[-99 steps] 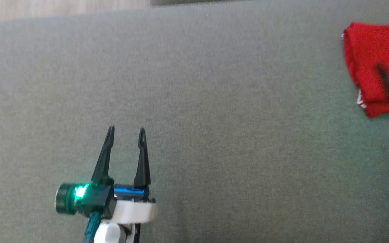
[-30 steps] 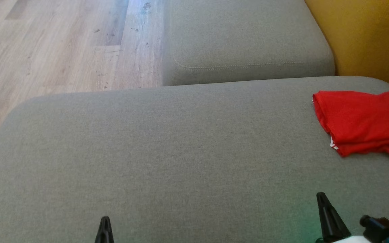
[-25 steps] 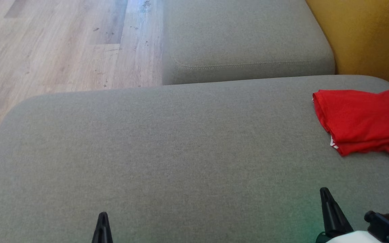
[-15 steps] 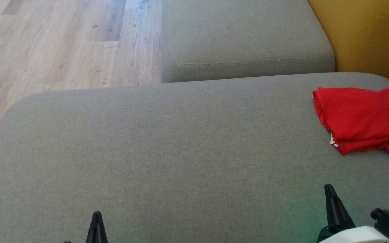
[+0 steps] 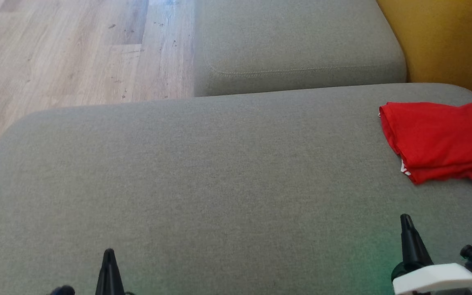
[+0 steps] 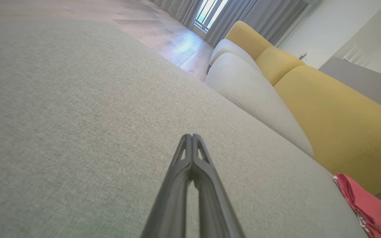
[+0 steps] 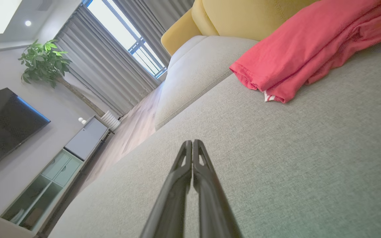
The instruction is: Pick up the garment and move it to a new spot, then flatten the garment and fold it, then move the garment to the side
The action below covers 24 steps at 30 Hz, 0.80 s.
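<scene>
The grey cushion [image 5: 219, 176] spreads wide. The red garment [image 5: 441, 139] lies folded at its far right edge, near the yellow backrest [image 5: 445, 37] — long axis running left to right. It sits ahead of the right gripper [image 5: 405, 221] and apart from it; the left gripper [image 5: 108, 255] is well off. Both grippers have their fingers pressed together, holding nothing — the task looks done.

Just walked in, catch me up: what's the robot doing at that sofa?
Nothing is being handled right now. The red garment lies folded at the right end of the grey seat cushion, near the yellow backrest. The left gripper and right gripper are both shut and empty, apart from the garment.
</scene>
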{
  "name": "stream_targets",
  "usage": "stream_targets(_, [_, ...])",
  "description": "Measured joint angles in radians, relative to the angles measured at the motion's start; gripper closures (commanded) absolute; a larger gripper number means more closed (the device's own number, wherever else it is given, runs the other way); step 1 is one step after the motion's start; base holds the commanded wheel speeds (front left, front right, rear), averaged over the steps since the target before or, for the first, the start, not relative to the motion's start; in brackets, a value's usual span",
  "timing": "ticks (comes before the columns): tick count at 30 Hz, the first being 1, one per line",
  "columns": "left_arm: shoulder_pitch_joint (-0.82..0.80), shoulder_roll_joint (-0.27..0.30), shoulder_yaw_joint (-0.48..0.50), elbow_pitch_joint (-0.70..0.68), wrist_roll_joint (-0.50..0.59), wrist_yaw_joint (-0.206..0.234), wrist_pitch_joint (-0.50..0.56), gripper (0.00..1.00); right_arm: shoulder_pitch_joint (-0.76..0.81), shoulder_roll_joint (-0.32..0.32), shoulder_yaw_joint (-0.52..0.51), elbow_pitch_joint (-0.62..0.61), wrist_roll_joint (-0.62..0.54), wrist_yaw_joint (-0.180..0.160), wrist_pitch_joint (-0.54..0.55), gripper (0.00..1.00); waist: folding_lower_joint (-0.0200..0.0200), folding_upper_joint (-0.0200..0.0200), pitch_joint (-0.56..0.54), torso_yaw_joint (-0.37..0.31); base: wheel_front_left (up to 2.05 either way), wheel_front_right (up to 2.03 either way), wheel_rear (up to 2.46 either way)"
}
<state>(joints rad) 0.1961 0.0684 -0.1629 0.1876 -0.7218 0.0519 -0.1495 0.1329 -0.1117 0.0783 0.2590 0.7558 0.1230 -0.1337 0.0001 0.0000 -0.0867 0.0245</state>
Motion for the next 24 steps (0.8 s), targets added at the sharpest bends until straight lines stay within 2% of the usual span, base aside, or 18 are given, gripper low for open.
stream_targets(24, [-0.071,0.002,0.047,0.024,-0.278,-0.048,0.066,1.00,-0.043,0.010,-0.056,0.004,0.261,0.000,0.068,1.00,0.0000,0.0000,0.027,-0.007,0.00,0.00,0.00])
